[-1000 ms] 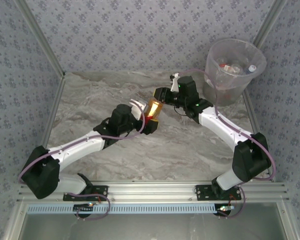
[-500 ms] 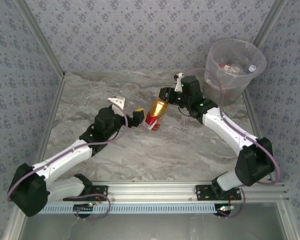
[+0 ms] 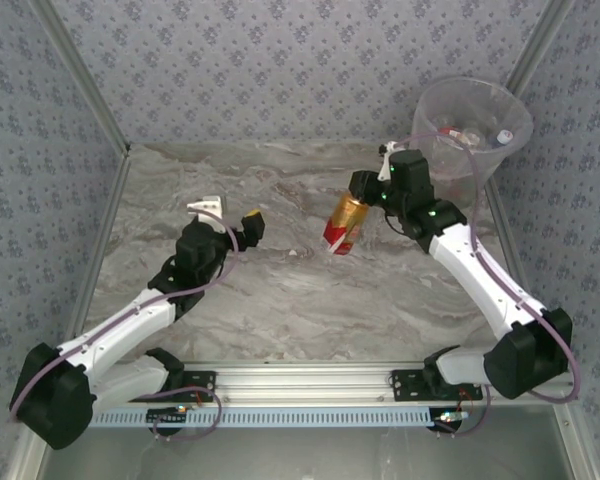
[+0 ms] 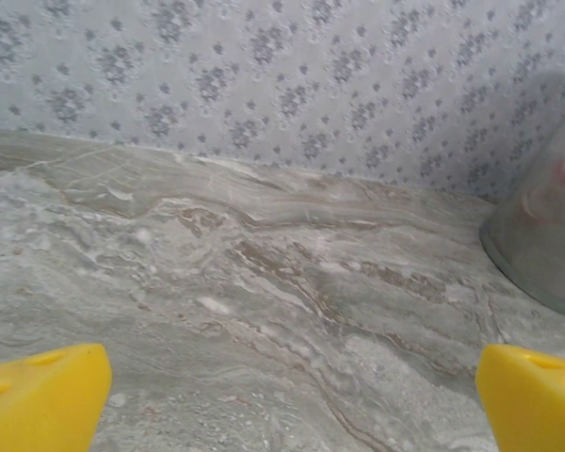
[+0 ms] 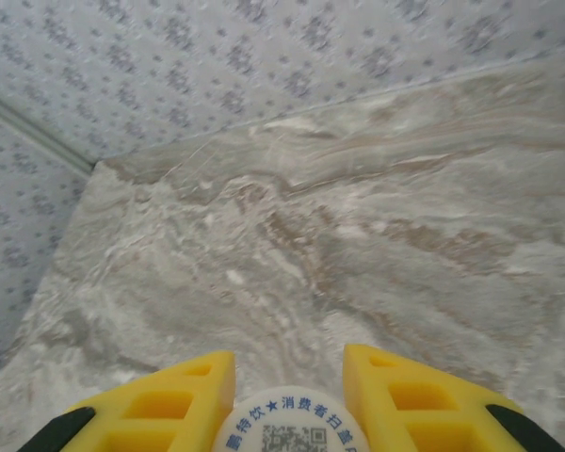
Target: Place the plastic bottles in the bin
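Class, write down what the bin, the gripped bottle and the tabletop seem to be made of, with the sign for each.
Bin: translucent plastic; contents show through its wall. Bottle: likely glossy amber plastic, light glowing through, red label. Tabletop: marble-patterned, grey veined; real stone or printed laminate, cannot tell.

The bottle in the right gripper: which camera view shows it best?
The top external view. There the whole bottle hangs from the right gripper, its amber body and red label plain to see. The right wrist view gives its round white printed end, held between the yellow fingers.
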Controlling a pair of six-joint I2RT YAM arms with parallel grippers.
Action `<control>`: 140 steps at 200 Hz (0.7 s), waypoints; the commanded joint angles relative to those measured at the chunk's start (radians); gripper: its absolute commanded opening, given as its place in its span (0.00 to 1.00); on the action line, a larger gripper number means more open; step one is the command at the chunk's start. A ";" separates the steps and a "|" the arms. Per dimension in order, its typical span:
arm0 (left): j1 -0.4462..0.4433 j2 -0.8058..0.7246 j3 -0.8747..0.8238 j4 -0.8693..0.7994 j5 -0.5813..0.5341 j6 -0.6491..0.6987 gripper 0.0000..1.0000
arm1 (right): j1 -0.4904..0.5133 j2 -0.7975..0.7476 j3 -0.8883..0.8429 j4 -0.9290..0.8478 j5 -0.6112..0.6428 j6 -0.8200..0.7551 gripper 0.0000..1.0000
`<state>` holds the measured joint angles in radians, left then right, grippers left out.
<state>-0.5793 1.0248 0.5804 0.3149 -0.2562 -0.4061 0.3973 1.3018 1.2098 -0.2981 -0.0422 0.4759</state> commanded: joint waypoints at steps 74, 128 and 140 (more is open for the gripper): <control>0.069 -0.079 -0.077 -0.013 -0.092 -0.102 0.99 | -0.197 -0.087 0.262 -0.116 0.336 -0.405 0.00; 0.118 -0.098 -0.102 -0.014 -0.056 -0.134 1.00 | -0.278 0.050 0.462 0.009 0.402 -0.481 0.00; 0.122 -0.100 -0.104 -0.016 -0.056 -0.134 0.99 | -0.281 0.088 0.490 0.082 0.441 -0.489 0.00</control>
<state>-0.4686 0.9550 0.4786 0.2878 -0.3222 -0.5224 0.1219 1.3285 1.6150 -0.3519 0.3141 0.0505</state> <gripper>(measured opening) 0.994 0.319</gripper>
